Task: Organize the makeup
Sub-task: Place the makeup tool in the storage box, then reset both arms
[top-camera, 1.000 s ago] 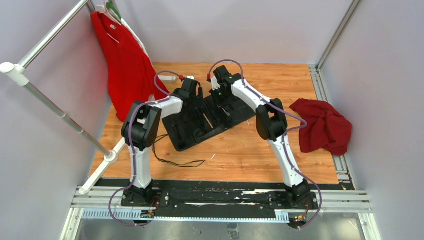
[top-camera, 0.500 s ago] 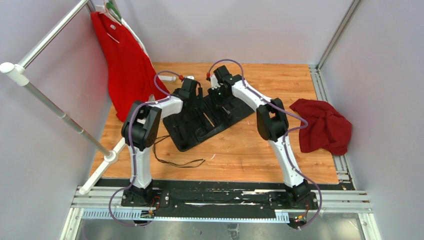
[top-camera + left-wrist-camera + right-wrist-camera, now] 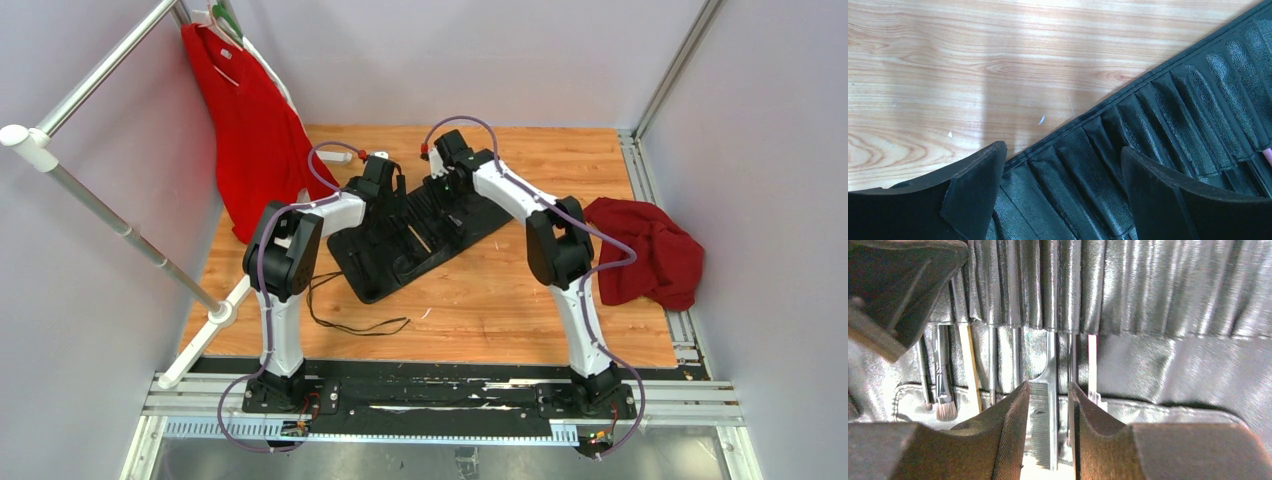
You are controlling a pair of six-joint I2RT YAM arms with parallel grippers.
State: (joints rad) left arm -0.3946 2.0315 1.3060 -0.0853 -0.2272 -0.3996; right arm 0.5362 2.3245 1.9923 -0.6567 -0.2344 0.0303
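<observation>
The black slotted case [image 3: 420, 240] lies unrolled on the wooden table. In the right wrist view several pieces of makeup sit in its slots: a comb-like tool [image 3: 1045, 410], a fluffy-tipped brush [image 3: 943, 392], a tan-handled tool [image 3: 969, 365] and a pale-handled one [image 3: 1092, 365]. My right gripper [image 3: 1047, 392] hovers just over the comb, open by a narrow gap and not touching it. My left gripper [image 3: 1063, 160] stands wide open over the case's slotted edge [image 3: 1148, 115] with nothing between its fingers [image 3: 973, 185]. A pink tip [image 3: 1268, 155] peeks in at the right edge.
A crumpled red cloth [image 3: 645, 250] lies at the table's right edge. A red garment [image 3: 255, 130] hangs on a white rack [image 3: 100, 200] at the left. A thin black cord [image 3: 350, 322] loops on the table in front of the case.
My right gripper has opened and let go of the comb, which now lies in the case. The right arm has risen slightly. The left arm has not moved.
</observation>
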